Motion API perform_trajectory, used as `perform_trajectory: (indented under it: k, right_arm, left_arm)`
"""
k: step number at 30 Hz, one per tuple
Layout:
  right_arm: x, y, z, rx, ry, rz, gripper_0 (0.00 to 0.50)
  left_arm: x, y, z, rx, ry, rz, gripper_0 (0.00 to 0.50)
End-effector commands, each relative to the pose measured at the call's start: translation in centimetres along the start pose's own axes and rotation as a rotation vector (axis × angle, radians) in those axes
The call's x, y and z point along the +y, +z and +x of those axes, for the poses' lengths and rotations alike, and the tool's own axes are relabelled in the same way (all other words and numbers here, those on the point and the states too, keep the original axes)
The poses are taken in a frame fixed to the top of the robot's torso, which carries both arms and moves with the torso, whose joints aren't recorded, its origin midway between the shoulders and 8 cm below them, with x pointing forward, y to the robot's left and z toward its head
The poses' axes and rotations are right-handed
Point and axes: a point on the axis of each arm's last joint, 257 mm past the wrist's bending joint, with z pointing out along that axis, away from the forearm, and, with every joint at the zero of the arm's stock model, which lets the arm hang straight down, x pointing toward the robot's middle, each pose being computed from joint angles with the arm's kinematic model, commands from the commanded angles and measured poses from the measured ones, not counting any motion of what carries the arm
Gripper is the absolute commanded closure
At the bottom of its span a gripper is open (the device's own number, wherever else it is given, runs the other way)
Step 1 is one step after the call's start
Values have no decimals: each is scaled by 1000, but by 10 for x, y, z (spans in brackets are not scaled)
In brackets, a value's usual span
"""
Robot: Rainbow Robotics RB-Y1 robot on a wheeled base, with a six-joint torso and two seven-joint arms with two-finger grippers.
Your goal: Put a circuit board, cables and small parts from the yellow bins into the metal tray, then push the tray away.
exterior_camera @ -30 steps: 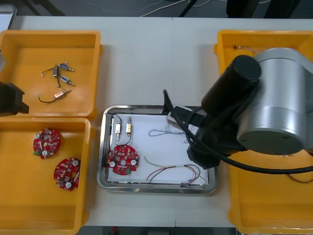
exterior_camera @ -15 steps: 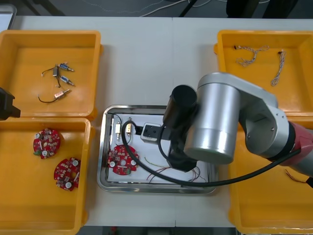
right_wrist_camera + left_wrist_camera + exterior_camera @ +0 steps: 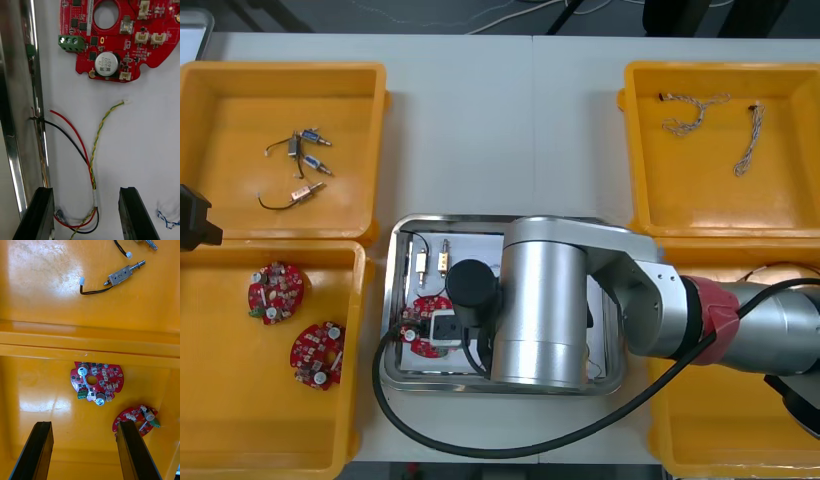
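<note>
Jaws of right gripper [image 3: 84, 193] spread apart, holding nothing, low over the metal tray [image 3: 500, 219] on the bench, straddling a red and yellow cable [image 3: 98, 138]. Red circuit board [image 3: 112, 43] lies just beyond the fingertips; its printing is too small to read. Left gripper [image 3: 82, 427] parked, jaws apart, over a yellow bin [image 3: 37, 390].
</note>
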Motion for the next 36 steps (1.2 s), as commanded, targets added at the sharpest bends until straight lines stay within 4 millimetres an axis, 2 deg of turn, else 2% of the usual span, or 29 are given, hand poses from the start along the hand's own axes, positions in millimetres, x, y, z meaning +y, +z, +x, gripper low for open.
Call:
perform_trajectory:
  k: [1, 18, 31, 36]
  right_arm:
    - [8, -3, -22, -37, -72, -3, 0]
    - [50, 12, -19, -38, -73, -93, 0]
    - [73, 24, -23, -41, -62, -97, 0]
    - [77, 30, -22, -33, -62, -72, 0]
  left_arm:
    - [18, -16, -6, -33, 92, -54, 0]
    - [20, -16, -6, -32, 115, -62, 0]
    - [21, -15, -5, -32, 126, -65, 0]
    - [21, -15, -5, -32, 127, -64, 0]
